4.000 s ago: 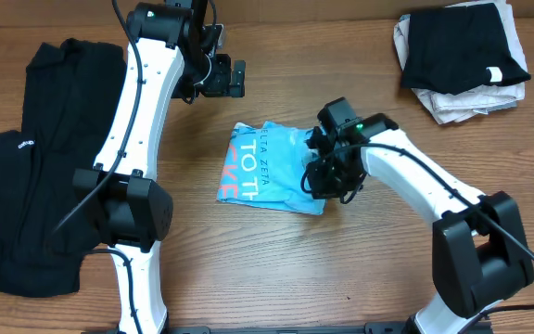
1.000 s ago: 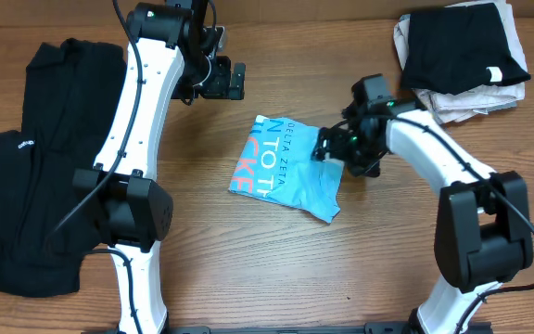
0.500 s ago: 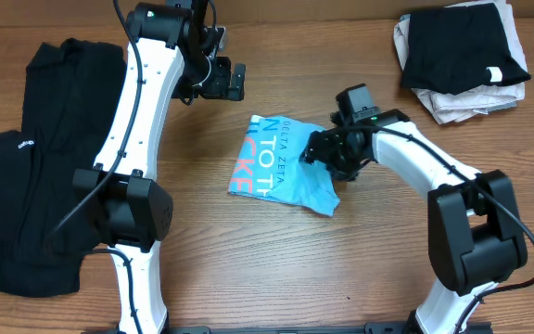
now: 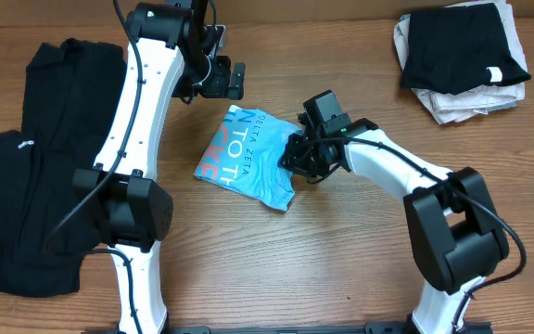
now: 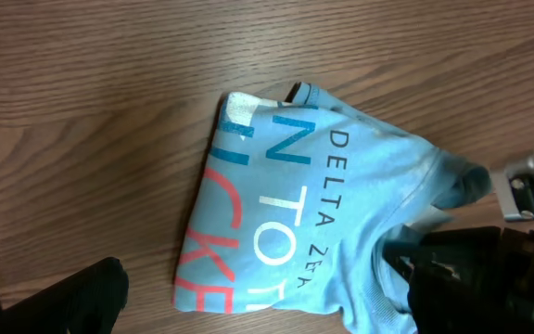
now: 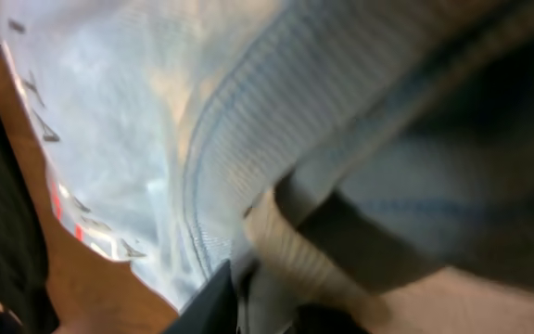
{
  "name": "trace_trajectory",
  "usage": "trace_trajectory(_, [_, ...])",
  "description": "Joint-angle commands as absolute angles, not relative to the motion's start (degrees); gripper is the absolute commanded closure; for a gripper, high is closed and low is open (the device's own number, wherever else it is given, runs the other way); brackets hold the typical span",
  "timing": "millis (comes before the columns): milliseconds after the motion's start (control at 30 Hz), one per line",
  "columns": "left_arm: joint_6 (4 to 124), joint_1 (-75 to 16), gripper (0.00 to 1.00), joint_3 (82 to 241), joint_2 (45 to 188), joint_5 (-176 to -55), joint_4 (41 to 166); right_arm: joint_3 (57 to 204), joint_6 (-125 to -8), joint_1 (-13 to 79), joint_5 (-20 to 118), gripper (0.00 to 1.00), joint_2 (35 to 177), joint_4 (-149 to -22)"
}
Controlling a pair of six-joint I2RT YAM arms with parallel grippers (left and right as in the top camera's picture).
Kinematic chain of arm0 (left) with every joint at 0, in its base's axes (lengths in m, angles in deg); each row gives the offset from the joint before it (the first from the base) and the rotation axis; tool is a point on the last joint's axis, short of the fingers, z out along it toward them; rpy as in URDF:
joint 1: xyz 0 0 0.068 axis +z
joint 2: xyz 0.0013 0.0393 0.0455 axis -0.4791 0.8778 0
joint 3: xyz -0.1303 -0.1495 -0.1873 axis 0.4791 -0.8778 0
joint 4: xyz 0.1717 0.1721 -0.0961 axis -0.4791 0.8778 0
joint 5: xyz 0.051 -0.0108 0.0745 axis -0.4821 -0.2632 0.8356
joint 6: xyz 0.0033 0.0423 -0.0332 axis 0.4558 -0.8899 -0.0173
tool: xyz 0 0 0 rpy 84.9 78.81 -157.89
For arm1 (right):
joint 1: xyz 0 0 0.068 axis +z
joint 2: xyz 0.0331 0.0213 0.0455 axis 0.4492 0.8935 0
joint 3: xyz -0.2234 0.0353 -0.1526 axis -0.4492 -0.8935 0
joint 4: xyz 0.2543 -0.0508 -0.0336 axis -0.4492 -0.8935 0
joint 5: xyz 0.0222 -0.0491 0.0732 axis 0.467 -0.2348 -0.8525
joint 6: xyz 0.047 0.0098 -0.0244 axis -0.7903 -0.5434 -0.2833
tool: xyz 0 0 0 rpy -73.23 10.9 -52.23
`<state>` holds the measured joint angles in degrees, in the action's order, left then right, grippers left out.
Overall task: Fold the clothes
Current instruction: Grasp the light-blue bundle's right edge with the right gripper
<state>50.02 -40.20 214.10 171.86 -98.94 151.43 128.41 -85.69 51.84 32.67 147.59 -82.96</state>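
Observation:
The light blue T-shirt (image 4: 244,158) lies folded in a compact packet at the table's middle, with its white and orange lettering facing up. It also shows in the left wrist view (image 5: 323,213). My right gripper (image 4: 298,156) is at the packet's right edge and shut on the cloth there. The right wrist view is filled with blurred blue fabric (image 6: 137,139) and a ribbed hem right at the jaws (image 6: 276,297). My left gripper (image 4: 222,79) hangs open and empty above the table, just behind the shirt's upper left corner, not touching it.
A black garment (image 4: 35,186) lies spread at the table's left side. A stack of black and white folded clothes (image 4: 462,51) sits at the back right corner. Bare wood surrounds the shirt in front and to the right.
My right gripper has moved left with the shirt's right edge in it, so the folded packet slid and turned to the left. The left arm has not moved.

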Motion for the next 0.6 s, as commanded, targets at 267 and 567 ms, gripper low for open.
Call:
trace_trajectory(267, [48.75,-39.54,0.0,215.35,171.45,-97.39,150.4,130.24,-85.87,49.48,26.75,0.96,147.48,-76.51])
trace_trajectory(567, [48.75,-38.98,0.0,215.35,171.45,-97.37,150.36,131.38,-85.89,44.51,31.12,0.62,147.22,-84.18])
